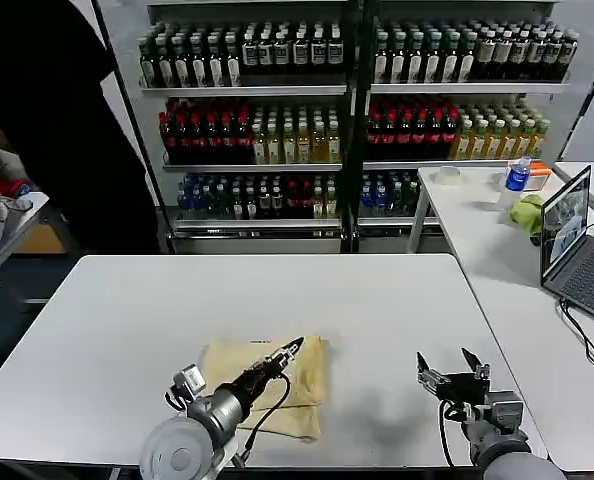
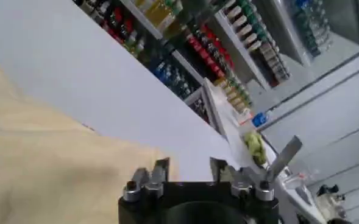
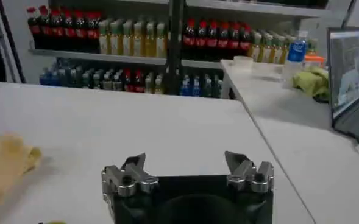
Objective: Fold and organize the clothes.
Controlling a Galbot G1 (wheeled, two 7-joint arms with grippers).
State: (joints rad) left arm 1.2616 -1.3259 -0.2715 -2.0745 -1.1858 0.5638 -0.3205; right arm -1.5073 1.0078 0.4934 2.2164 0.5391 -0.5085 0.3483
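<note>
My left end effector (image 1: 295, 346), fingers spread, hangs over the folded T-shirt (image 1: 307, 385), hiding part; right end effector (image 1: 450, 366), spread, waits beside it

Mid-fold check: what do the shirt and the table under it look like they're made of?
The T-shirt looks like thin, soft knit fabric, matte cream-yellow: it lies limp in flat folded layers with soft creases. The table seems a hard, smooth white laminate or painted board with a faint sheen; its exact material can't be told.
</note>
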